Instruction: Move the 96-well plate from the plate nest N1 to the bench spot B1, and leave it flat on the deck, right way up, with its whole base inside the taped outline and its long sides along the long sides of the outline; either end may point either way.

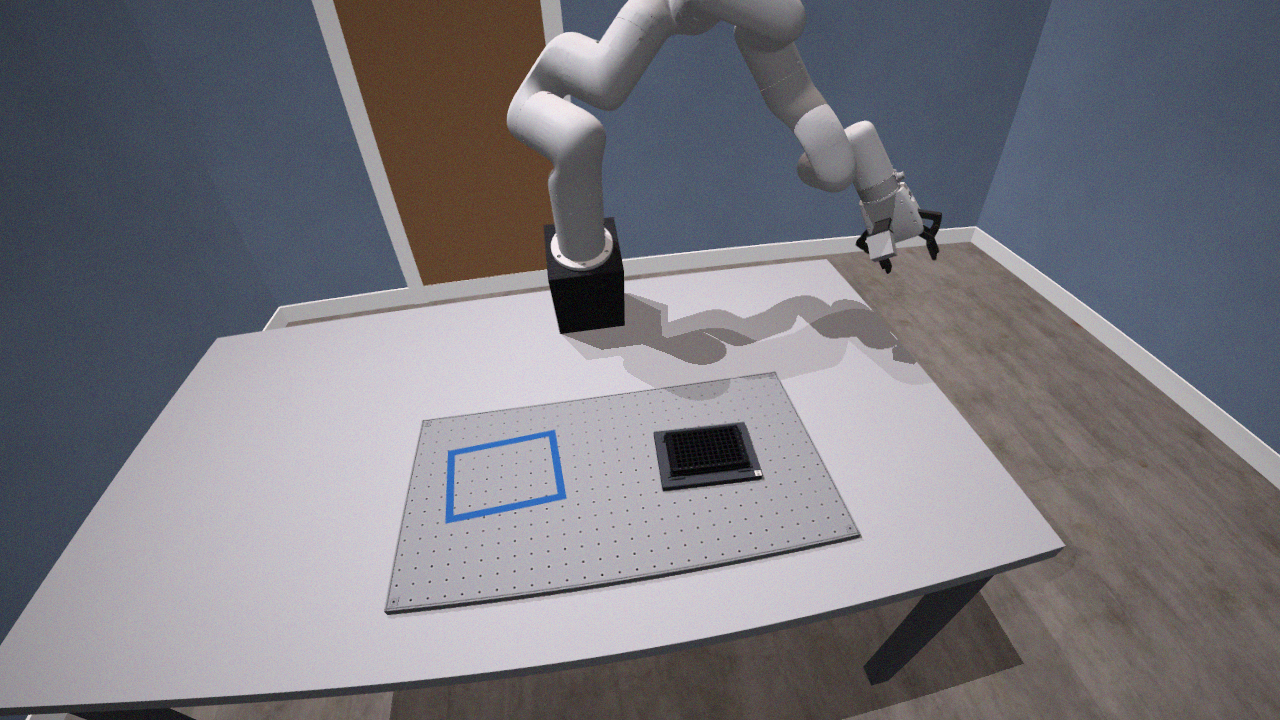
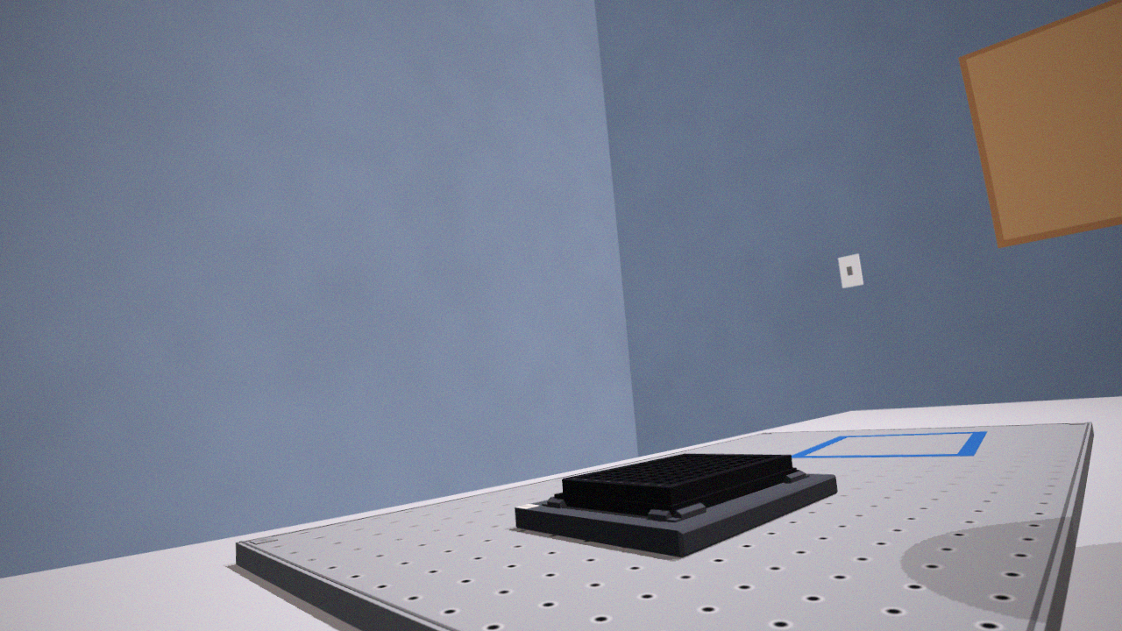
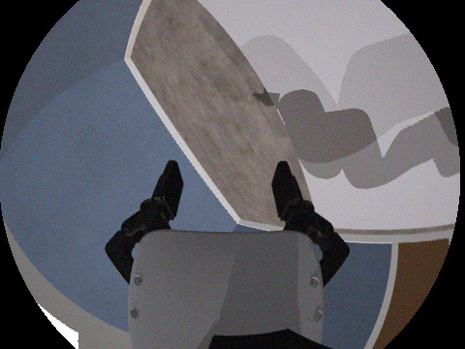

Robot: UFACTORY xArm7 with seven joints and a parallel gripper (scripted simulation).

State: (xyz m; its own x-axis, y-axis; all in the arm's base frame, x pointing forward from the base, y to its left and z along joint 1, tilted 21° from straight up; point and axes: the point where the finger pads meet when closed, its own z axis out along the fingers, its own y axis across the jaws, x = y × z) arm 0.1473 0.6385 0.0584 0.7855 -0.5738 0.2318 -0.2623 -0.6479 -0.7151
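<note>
You face blue walls (image 1: 134, 179), a brown door (image 1: 447, 134), white baseboard (image 1: 1118, 340), grey wood floor (image 1: 1118, 501), and a white desk (image 1: 223, 465).

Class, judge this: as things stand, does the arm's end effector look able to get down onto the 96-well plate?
Probably yes: the end effector is open, and nothing stands over the 96-well plate in its nest.

White arm (image 1: 572, 134) arched high, gripper (image 1: 900, 248) fingers spread wide, holding nothing

Plate (image 1: 708, 449) in nest (image 1: 666, 474), seemingly right of outline (image 1: 558, 465).
</note>
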